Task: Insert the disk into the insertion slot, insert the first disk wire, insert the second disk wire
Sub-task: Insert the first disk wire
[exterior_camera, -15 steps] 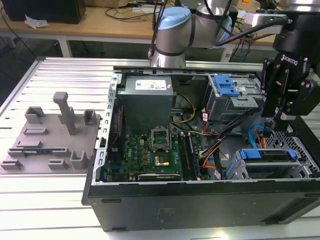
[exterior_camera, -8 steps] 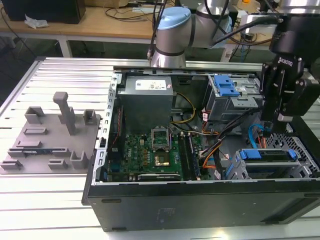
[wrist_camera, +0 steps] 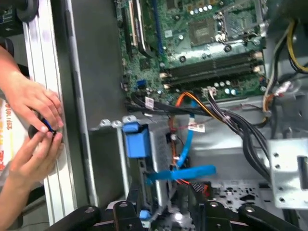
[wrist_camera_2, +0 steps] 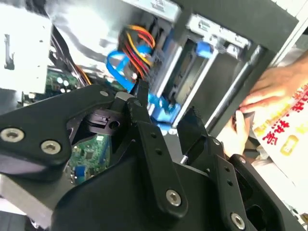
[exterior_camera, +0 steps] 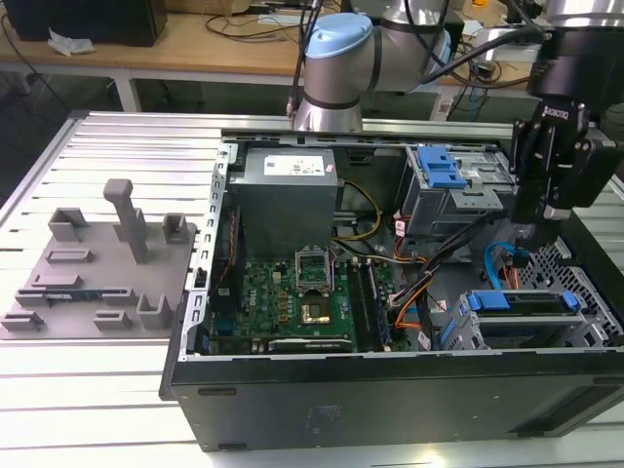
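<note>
Hovering our black gripper (wrist_camera_2: 166, 103), fingers (wrist_camera_2: 192, 122) parted and empty, we'd say centre that flat blue wire (wrist_camera: 185, 172) just ahead of the tips before squeezing, no snagging.

gripper (wrist_camera_2: 166, 107) pointing down, fingers apart; arm (exterior_camera: 336, 60) bent above

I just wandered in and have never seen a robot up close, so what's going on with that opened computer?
A robot arm's gripper hangs open over the drive cage at the exterior view's right of an opened computer case. The disk, in its blue carrier, appears already seated in the insertion slot. A loose blue cable curls just beside the gripper. In the first wrist view, a person's hands fiddle with something small outside the case.
</note>
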Motion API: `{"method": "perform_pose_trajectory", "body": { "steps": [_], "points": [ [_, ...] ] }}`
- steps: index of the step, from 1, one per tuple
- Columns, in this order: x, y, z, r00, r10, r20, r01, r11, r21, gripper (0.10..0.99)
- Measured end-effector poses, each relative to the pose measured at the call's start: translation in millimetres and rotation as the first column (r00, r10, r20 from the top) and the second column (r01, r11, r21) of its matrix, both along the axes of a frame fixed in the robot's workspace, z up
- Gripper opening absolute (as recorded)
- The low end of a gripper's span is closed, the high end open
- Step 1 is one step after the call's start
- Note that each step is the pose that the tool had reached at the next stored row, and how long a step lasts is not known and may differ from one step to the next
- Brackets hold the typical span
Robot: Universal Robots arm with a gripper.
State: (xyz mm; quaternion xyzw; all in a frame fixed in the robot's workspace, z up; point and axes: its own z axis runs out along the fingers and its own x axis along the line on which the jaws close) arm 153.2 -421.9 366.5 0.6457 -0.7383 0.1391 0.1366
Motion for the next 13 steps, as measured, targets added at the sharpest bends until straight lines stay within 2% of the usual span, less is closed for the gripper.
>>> {"method": "perform_pose_trajectory", "body": {
  "steps": [3, 6, 8, 13],
  "points": [
    [4.9, 6.8, -4.7, 1.0, -0.002, -0.0007, 0.002, 1.0, -0.005, 0.518],
    [5.1, 7.3, -9.1, 0.9994, -0.035, -0.0003, 0.035, 0.9994, -0.007, 0.518],
    [5.4, 7.3, -12.3, 0.9984, -0.056, 0.0009, 0.056, 0.9984, -0.007, 0.369],
    [8.5, 8.7, -19.3, 0.9986, -0.054, 0.0038, 0.054, 0.998, -0.032, 0.369]
  ]
}}
